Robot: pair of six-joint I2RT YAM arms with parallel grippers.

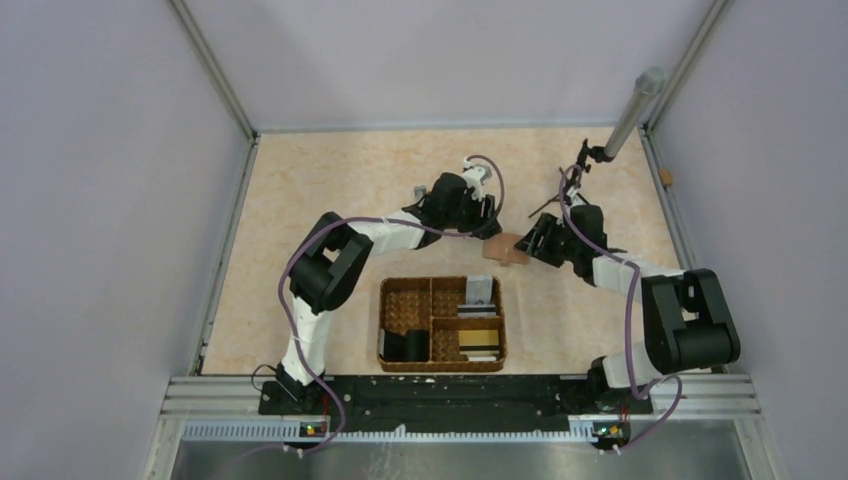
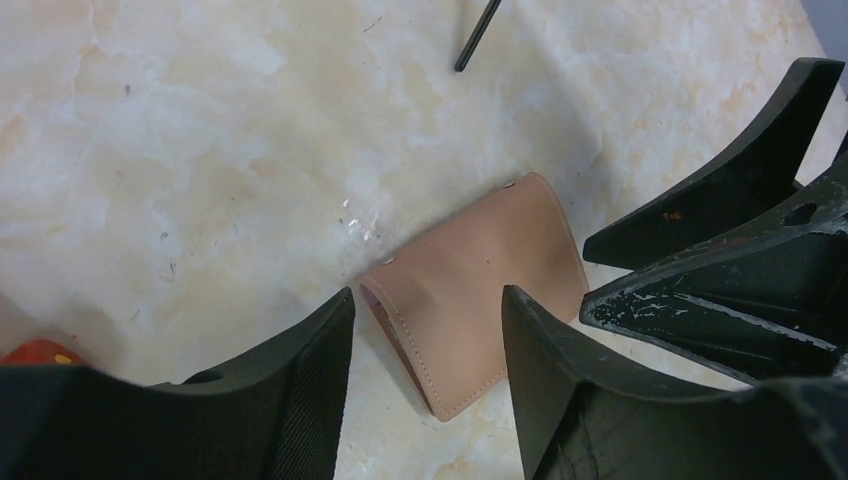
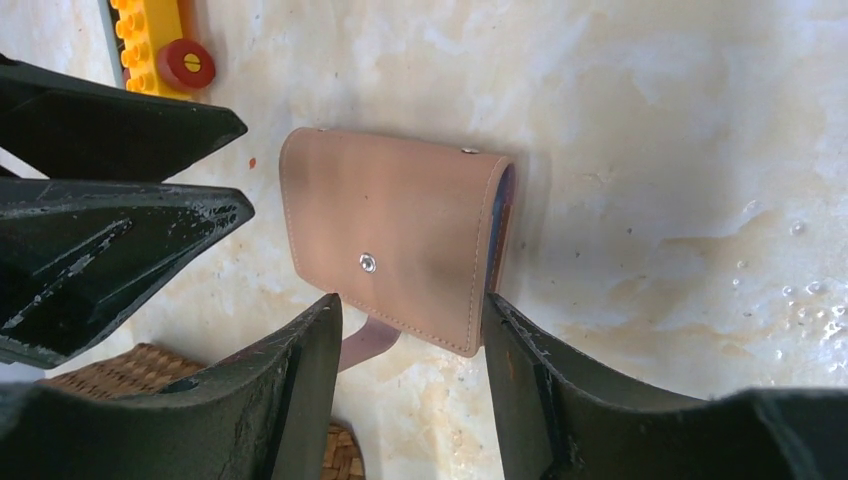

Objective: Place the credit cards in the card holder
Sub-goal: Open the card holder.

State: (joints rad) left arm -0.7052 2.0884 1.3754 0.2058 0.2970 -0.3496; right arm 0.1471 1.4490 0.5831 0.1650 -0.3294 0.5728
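Observation:
The card holder [image 1: 508, 250], a closed tan leather wallet with a round snap [image 3: 367, 263], lies flat on the table between my two grippers. My left gripper [image 1: 488, 232] is open, and its jaws straddle one corner of the holder [image 2: 480, 310]. My right gripper [image 1: 532, 245] is open, and its jaws straddle the holder's near edge [image 3: 395, 240]. Its right finger is against the holder's side. The credit cards sit in the woven basket [image 1: 404, 300]: a grey one [image 1: 480, 291], a gold one [image 1: 479, 336] and one with a black stripe [image 1: 478, 352].
A black blocky object [image 1: 405, 345] stands in the basket's near-left compartment. The basket lies just in front of the holder. A yellow and red toy brick [image 3: 160, 40] lies beyond the left fingers. A metal pole [image 1: 635, 110] stands at the back right. A thin black rod [image 2: 478, 35] lies nearby.

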